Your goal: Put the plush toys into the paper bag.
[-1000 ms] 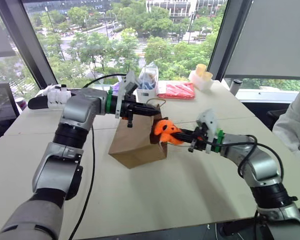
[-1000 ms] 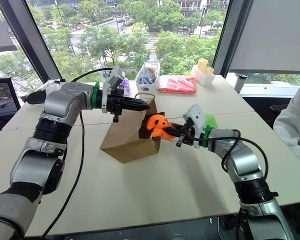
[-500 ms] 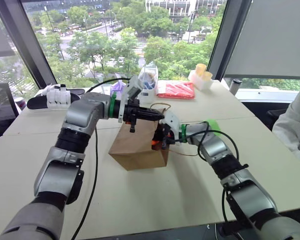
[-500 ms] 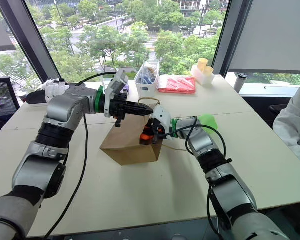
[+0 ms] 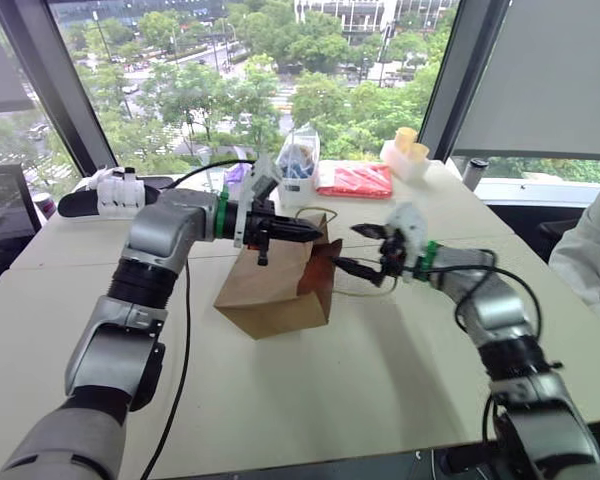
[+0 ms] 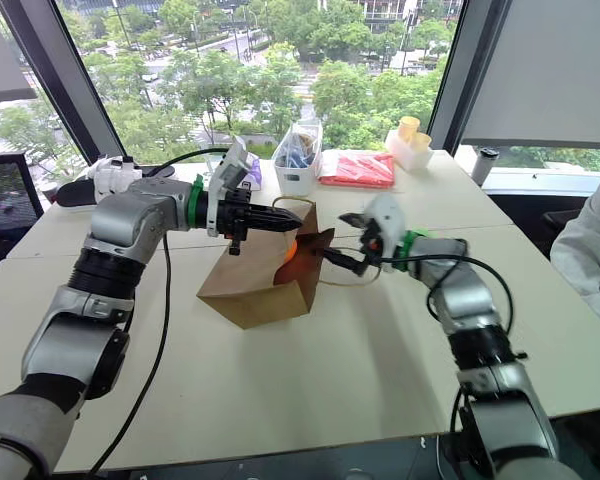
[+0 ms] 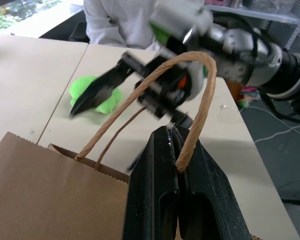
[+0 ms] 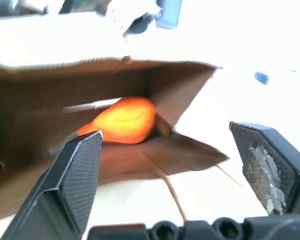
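The brown paper bag (image 5: 270, 290) lies tilted on the table, its mouth facing right. My left gripper (image 7: 172, 137) is shut on the bag's twine handle (image 7: 202, 95) and holds the mouth up. The orange plush toy (image 8: 124, 120) rests inside the bag, glowing through the opening (image 6: 291, 260). My right gripper (image 5: 355, 250) hangs open and empty just outside the bag's mouth, its fingers spread wide. The green plush toy (image 7: 97, 95) lies on the table beyond the right gripper.
At the table's far side stand a clear plastic bag of blue items (image 5: 298, 165), a red packet (image 5: 352, 180), a purple pouch (image 5: 238, 172) and a white tray with yellow cups (image 5: 405, 155). A person's sleeve (image 5: 595, 250) shows at the right edge.
My right gripper carried the orange toy into the bag's mouth, let it go, opened wide and drew back to the right. The left gripper kept its hold on the handle.
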Tool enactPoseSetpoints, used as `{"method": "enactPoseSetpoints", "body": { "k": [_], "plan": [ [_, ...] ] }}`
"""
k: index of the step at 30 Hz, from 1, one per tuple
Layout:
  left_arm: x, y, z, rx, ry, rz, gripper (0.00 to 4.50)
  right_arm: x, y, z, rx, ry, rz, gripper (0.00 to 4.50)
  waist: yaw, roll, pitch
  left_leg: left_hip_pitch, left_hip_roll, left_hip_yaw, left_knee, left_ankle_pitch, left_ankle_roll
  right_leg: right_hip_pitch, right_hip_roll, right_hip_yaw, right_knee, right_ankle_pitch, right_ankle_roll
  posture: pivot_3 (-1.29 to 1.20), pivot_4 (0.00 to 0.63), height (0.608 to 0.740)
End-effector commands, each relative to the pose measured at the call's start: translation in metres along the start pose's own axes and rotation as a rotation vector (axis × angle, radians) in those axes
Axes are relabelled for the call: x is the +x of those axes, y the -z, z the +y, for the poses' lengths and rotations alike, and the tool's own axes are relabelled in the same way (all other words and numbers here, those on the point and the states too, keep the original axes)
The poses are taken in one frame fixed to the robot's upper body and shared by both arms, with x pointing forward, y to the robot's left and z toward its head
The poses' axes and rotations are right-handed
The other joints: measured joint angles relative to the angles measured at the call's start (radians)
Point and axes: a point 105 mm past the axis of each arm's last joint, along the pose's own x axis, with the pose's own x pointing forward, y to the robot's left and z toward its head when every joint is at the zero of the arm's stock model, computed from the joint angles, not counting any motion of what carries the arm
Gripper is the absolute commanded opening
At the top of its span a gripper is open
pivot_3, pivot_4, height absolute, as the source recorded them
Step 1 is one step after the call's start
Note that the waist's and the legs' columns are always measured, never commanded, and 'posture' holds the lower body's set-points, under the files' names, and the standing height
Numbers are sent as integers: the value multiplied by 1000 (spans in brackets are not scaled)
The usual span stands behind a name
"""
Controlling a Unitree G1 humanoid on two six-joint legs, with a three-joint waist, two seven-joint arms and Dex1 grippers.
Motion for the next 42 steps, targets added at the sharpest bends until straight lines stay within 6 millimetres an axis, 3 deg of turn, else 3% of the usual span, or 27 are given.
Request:
{"method": "enactPoseSetpoints", "body": {
  "k": [1, 3, 5, 9, 11, 15, 19, 22, 23, 29, 31, 35, 37, 39, 42],
  "plan": [
    [0, -10, -2, 36, 9, -37, 0, -33, -37, -25, 95, 175, -168, 4459, -1, 0, 0, 0, 0, 0, 0, 0, 0, 0, 0, 0, 0, 0, 0, 0, 150, 740],
    [2, -10, -2, 36, 12, -41, 0, -49, -32, -54, 128, 364, -181, 4459, -3, 0, 0, 1, 0, 0, 0, 0, 0, 0, 0, 0, 0, 0, 0, 0, 150, 740],
    [5, -11, -3, 39, 23, -50, 0, -65, 4, -93, 99, 640, -10, 4459, -3, -1, 0, 2, 0, 0, 0, 0, 0, 1, 0, 1, -1, 0, 0, 0, 150, 740],
    [8, -12, -4, 43, 33, -57, 0, -69, 52, -120, 126, 834, 181, 4459, -3, -1, 0, 3, 0, 2, 0, 0, 0, 0, 0, 2, -1, 0, 0, 0, 150, 740],
    [9, -12, -3, 43, 29, -61, 0, -63, 69, -126, 177, 869, 227, 4459, -9, 0, 0, 2, 0, 3, 0, 0, 0, -1, 0, 3, 0, 0, 0, 0, 150, 740],
    [8, -11, -1, 42, 10, -70, 0, -33, 89, -117, 252, 779, 276, 4459, -18, 0, 0, 2, 0, 4, -2, 0, 0, -2, 1, 5, 0, 0, 0, 0, 150, 740],
    [9, -11, -3, 38, 10, -77, 0, -24, 108, -113, 282, 768, 364, 4459, -19, 0, 0, 2, 0, 3, -2, 0, 0, -2, 1, 5, 0, 0, 0, 0, 150, 740],
    [9, -9, -5, 36, 7, -77, 0, -27, 117, -113, 276, 792, 419, 3587, -10, 0, 0, 2, -2, 1, -1, 0, 0, -1, 0, 5, 0, 0, 0, 0, 150, 740],
    [8, -9, -5, 35, 4, -77, 0, -27, 119, -113, 282, 791, 430, 3102, -9, 0, 0, 2, -2, 1, -1, 0, 0, -1, 0, 5, 0, 0, 0, 0, 150, 740],
    [6, -8, -4, 32, -7, -78, 0, -28, 114, -117, 285, 805, 400, 118, -9, -1, 0, 2, -3, 0, 0, 0, 0, 0, -1, 5, 0, 0, 1, 0, 150, 740],
    [6, -8, -4, 31, -10, -79, 0, -23, 99, -120, 253, 771, 330, 53, -9, -1, 0, 2, -3, 0, 0, 0, 0, 0, -1, 5, 0, 1, 1, 0, 150, 740],
    [6, -8, -3, 32, -13, -79, 0, -18, 43, -123, 111, 653, 134, 53, -10, 0, 0, 1, -3, 0, 0, 0, 0, -1, -1, 5, 0, 1, 1, 0, 150, 740],
    [5, -10, -2, 34, -12, -79, 0, -17, 15, -105, 39, 487, 69, 53, -8, 0, 0, 1, -3, 0, 0, 0, 0, -1, -1, 5, 0, 1, 2, 0, 150, 740],
    [4, -12, -3, 39, -10, -80, 0, -21, -5, -73, 15, 287, 31, 53, -7, 0, 0, 0, -4, -1, 0, 0, 0, -1, -1, 4, 0, 1, 2, 0, 150, 740],
    [2, -14, -2, 44, -7, -85, 0, -31, -13, -40, -22, 126, 66, 53, -7, 0, 0, 1, -4, -2, 0, 0, 1, -1, 0, 4, -1, 1, 2, 0, 150, 740]
  ]
}}
